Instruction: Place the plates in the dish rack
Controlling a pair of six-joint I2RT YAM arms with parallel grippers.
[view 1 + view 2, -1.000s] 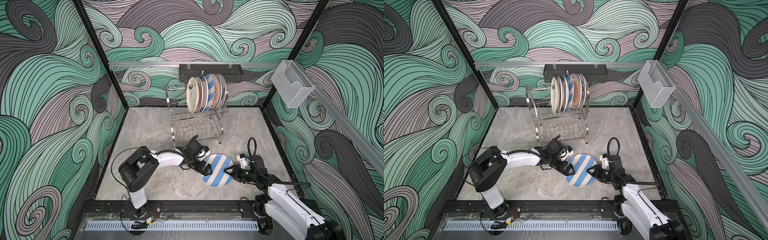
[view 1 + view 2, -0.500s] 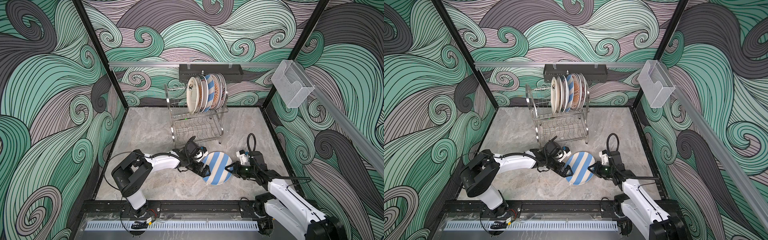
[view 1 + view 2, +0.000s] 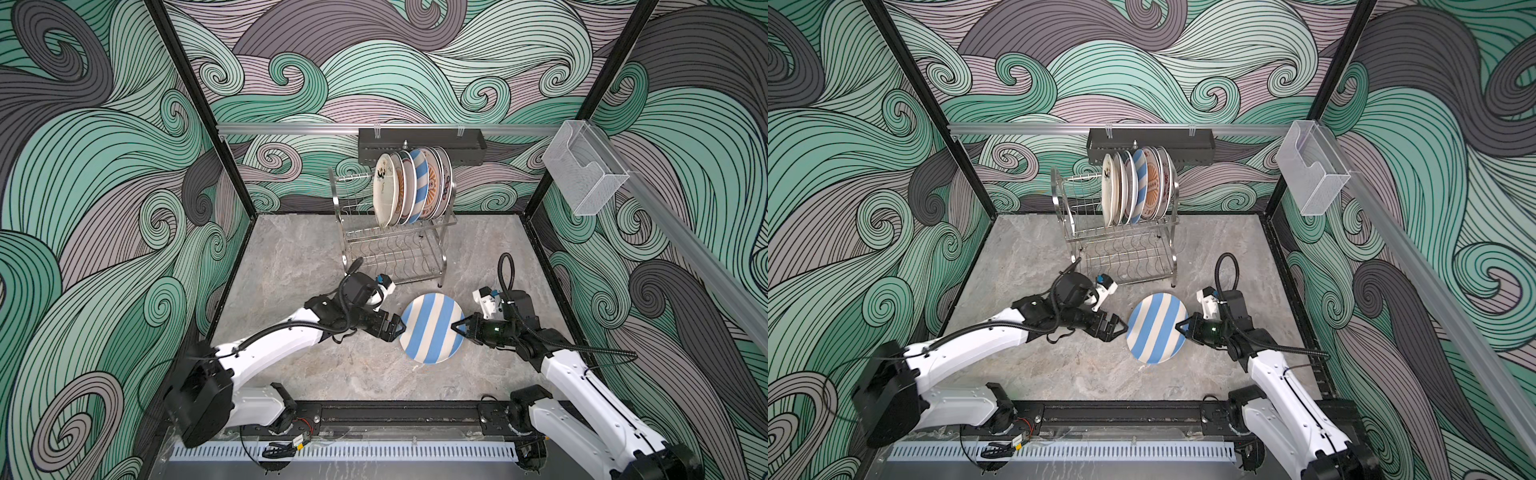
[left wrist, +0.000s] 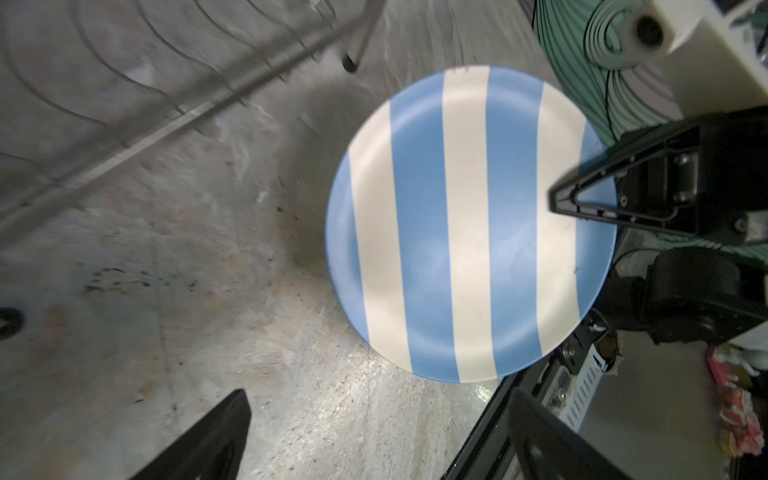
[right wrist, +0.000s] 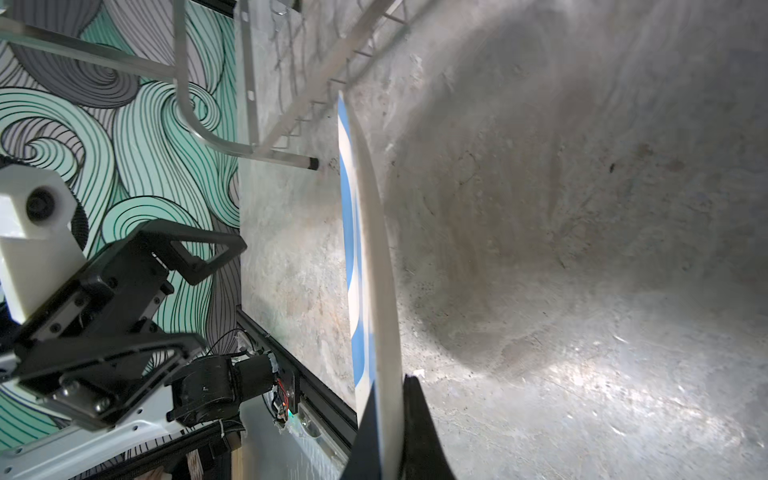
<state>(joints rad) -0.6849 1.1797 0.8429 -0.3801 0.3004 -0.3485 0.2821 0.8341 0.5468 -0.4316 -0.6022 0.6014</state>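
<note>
A blue-and-white striped plate (image 3: pixel 432 326) (image 3: pixel 1156 328) (image 4: pixel 465 224) stands tilted up on edge over the marble table, in front of the dish rack (image 3: pixel 395 249) (image 3: pixel 1125 253). My right gripper (image 3: pixel 459 326) (image 3: pixel 1181 326) (image 5: pixel 390 399) is shut on the plate's right rim (image 5: pixel 370 249), one finger on each face. My left gripper (image 3: pixel 399 328) (image 3: pixel 1121 326) (image 4: pixel 378 405) is open just left of the plate, not touching it, with nothing between its fingers. Several plates (image 3: pixel 411 191) (image 3: pixel 1136 187) stand upright in the rack's upper tier; the lower tier is bare.
A black perforated tray (image 3: pixel 419 141) hangs on the back rail behind the rack. A clear plastic box (image 3: pixel 582 174) hangs on the right rail. The black frame rail (image 3: pixel 395 411) borders the table's front edge. The rack's front foot (image 4: pixel 349 64) stands close to the plate.
The right gripper has shut on the striped plate's rim. The plate has tipped up steeper off the table. The left gripper has drawn back slightly from the plate's left edge.
</note>
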